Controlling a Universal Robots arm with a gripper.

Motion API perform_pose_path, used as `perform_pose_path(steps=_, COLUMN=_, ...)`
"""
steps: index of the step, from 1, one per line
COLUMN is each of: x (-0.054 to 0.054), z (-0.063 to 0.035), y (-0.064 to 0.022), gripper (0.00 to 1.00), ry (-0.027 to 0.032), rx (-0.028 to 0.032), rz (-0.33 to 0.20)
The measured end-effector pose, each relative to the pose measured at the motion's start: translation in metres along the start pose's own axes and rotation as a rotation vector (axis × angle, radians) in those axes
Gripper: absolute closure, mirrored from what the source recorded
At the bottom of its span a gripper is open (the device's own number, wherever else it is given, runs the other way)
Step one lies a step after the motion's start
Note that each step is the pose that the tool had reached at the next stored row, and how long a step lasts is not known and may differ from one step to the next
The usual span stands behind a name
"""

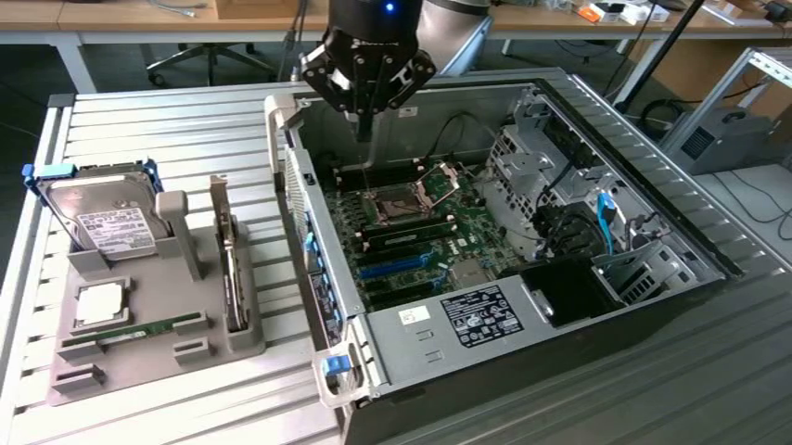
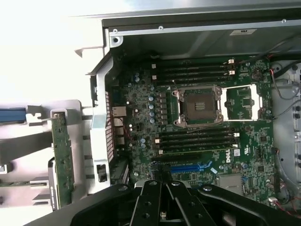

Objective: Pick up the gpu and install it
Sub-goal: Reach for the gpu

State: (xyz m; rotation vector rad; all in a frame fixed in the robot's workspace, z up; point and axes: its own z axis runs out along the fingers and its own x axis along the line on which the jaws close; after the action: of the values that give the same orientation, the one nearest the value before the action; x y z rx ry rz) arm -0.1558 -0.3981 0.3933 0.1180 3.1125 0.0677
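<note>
The gripper [image 1: 363,128] hangs over the open computer case [image 1: 644,185]; its fingers are closed together and hold nothing. The gpu [image 1: 228,273] stands on edge in the grey holder [image 1: 143,357], just beside the case.

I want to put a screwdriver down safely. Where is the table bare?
The slatted table is bare behind the hard drive, up to the far edge, and before the grey tray, at the near edge. The tray and the open computer case are crowded.
</note>
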Motion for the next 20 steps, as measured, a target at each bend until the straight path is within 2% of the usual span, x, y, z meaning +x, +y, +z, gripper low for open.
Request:
perform_pose_path(steps=4, x=0.010, z=-0.0003, y=-0.0008, gripper=0.89, ry=0.0001, rx=0.0001, rz=0.000)
perform_pose_path(steps=9, x=0.029, z=-0.0008, y=-0.0022, gripper=0.89, ry=0.0000, rx=0.0000, rz=0.000)
perform_pose_path(steps=20, x=0.058, z=-0.0017, y=-0.0044, gripper=0.89, ry=0.0000, rx=0.0000, rz=0.000)
